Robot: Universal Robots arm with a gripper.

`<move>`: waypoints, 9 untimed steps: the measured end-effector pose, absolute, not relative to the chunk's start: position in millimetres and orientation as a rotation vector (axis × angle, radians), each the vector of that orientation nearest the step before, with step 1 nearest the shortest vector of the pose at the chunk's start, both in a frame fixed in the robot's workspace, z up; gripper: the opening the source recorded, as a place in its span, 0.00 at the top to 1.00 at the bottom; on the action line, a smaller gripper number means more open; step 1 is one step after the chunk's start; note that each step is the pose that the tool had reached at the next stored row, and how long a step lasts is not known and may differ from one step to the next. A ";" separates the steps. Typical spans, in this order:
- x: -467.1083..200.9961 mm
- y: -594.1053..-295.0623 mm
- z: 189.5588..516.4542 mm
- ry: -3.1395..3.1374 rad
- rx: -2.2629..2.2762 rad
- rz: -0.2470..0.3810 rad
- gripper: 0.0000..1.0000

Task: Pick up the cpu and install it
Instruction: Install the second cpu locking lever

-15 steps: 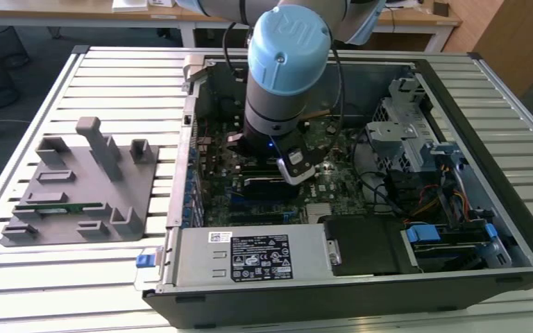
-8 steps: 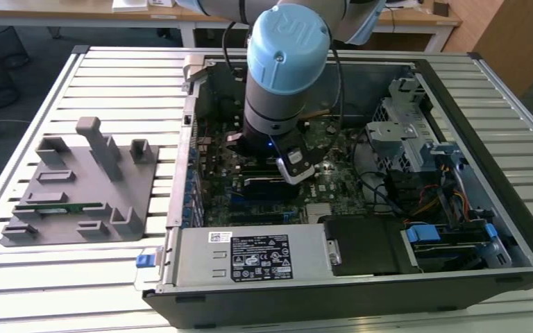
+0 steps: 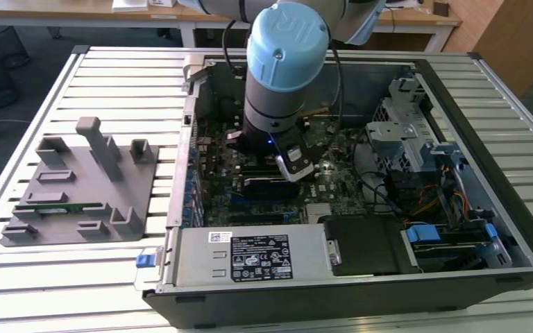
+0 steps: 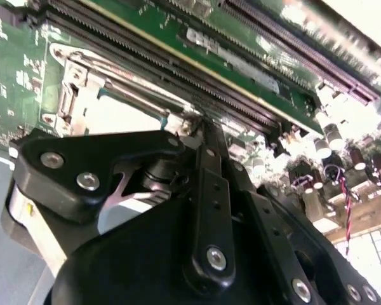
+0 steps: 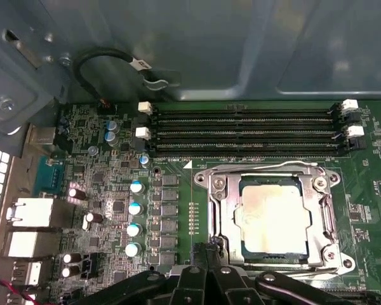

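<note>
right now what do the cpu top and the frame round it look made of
The square cpu with a pale silver top looks like matte metal: flat, dull sheen, faint yellowish smudging. The silver socket frame around it looks like bright stamped steel, with sharp glints and screw heads.

A slatted metal table [image 3: 109, 90] carries an open computer case [image 3: 359, 277] and, just beside it toward the exterior view's left, a grey fixture tray [image 3: 81, 187].
</note>
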State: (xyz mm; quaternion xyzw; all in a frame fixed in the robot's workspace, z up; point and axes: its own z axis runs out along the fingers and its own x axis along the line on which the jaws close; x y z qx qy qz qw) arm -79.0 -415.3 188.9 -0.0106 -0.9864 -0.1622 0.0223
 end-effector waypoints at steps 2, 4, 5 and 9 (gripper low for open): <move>-79.1 -415.1 189.0 -3.056 -0.033 -0.502 0.89; -79.4 -415.1 191.1 -3.056 -0.033 -0.502 0.89; -79.5 -415.1 193.2 -3.056 -0.033 -0.502 0.89; -79.7 -415.1 203.9 -3.056 -0.033 -0.502 0.89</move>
